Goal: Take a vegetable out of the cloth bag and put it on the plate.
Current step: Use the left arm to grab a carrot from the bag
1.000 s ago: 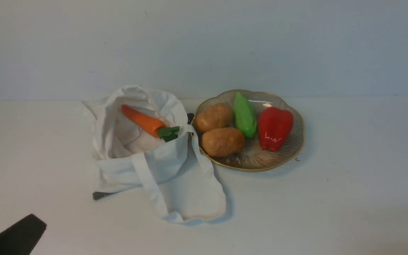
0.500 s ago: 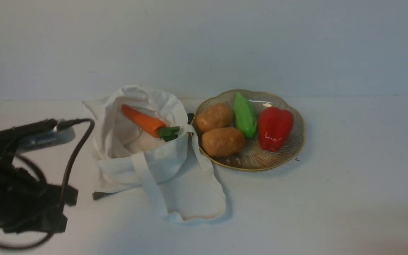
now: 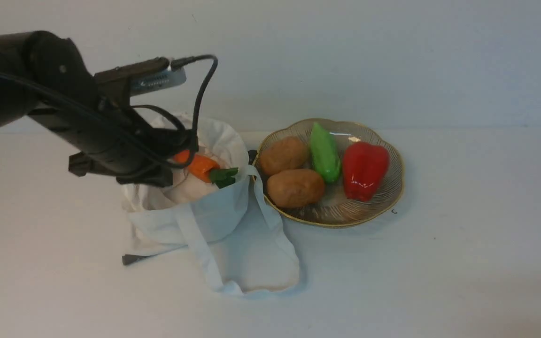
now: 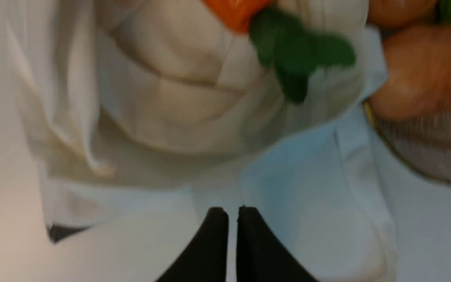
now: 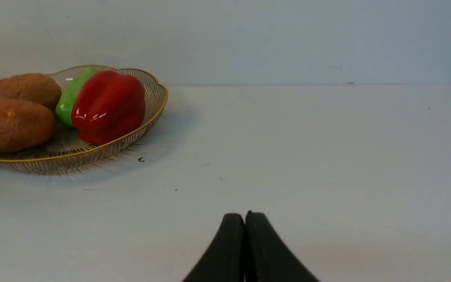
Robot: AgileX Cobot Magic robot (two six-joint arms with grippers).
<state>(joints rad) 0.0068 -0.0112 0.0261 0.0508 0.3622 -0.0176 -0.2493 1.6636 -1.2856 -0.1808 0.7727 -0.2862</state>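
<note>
Two brown potatoes, the back potato [image 3: 284,156] and the front potato [image 3: 296,188], lie close together. They are lumpy, and the front one is on its side. Next to them is a long green pepper [image 3: 325,152], light and bright, with its thin end pointing to the back. A big red pepper [image 3: 365,171] is on the right. It is very shiny. The green one sits between the potatoes and the red one. The table [image 3: 463,211] is white. It has a tiny curly mark [image 3: 394,211] and a little dark dot [image 3: 435,238] on it. Behind the table is a plain, pale wall [image 3: 416,61].
</note>
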